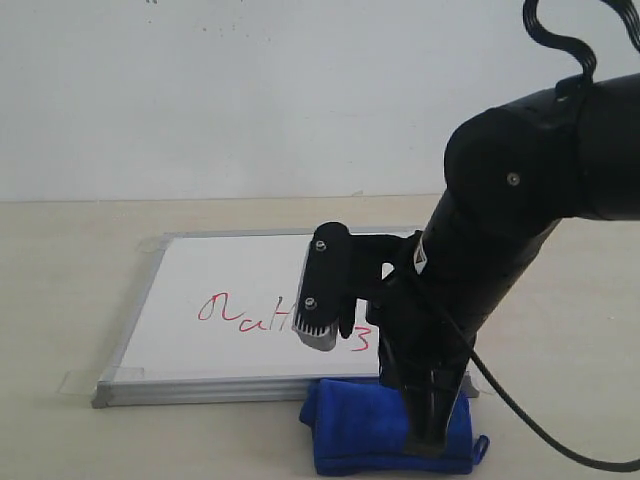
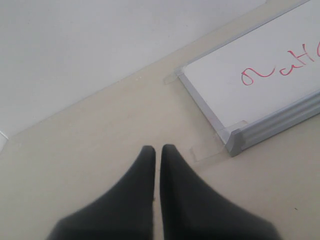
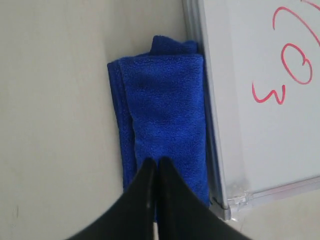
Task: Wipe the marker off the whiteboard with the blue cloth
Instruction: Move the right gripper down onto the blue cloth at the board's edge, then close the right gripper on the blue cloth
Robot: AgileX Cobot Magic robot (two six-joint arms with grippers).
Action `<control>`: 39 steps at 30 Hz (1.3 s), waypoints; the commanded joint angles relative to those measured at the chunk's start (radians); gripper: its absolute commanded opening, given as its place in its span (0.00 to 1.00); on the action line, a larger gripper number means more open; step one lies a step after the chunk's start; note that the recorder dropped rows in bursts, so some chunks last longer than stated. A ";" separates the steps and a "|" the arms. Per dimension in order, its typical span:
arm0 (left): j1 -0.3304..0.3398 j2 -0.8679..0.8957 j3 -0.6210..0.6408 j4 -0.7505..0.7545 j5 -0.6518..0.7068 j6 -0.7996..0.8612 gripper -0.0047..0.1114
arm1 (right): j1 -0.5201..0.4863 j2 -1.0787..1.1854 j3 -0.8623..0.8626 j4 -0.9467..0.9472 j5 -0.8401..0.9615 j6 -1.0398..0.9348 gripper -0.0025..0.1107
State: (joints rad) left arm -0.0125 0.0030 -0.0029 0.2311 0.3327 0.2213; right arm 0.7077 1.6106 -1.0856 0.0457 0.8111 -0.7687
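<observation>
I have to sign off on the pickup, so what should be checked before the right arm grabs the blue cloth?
1. The blue cloth lies flat beside the whiteboard frame: ok.
2. The right gripper is over the cloth: ok.
3. Its jaws are open for the grab: not ok, shut.
4. Cloth already pinched: no.
5. The marker is on the board to wipe: ok.
6. The left gripper is off the board: ok, shut.
</observation>
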 commanded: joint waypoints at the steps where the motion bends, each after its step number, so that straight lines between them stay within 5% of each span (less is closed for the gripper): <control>1: 0.002 -0.003 0.003 -0.002 -0.004 0.005 0.07 | 0.002 -0.003 -0.005 0.004 -0.012 -0.044 0.02; 8: 0.002 -0.003 0.003 -0.002 -0.004 0.005 0.07 | 0.002 -0.003 -0.005 0.000 -0.031 -0.409 0.02; 17: 0.002 -0.003 0.003 -0.002 -0.004 0.005 0.07 | 0.002 0.068 -0.005 0.032 -0.079 -0.313 0.05; 25: 0.002 -0.003 0.003 -0.002 -0.004 0.005 0.07 | 0.002 0.098 -0.005 0.049 -0.070 -0.277 0.44; 39: 0.002 -0.003 0.003 -0.002 -0.004 0.005 0.07 | 0.000 0.196 -0.005 0.021 -0.069 -0.201 0.45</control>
State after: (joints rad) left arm -0.0125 0.0030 -0.0029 0.2311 0.3327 0.2213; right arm 0.7077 1.7774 -1.0856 0.0875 0.7405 -0.9843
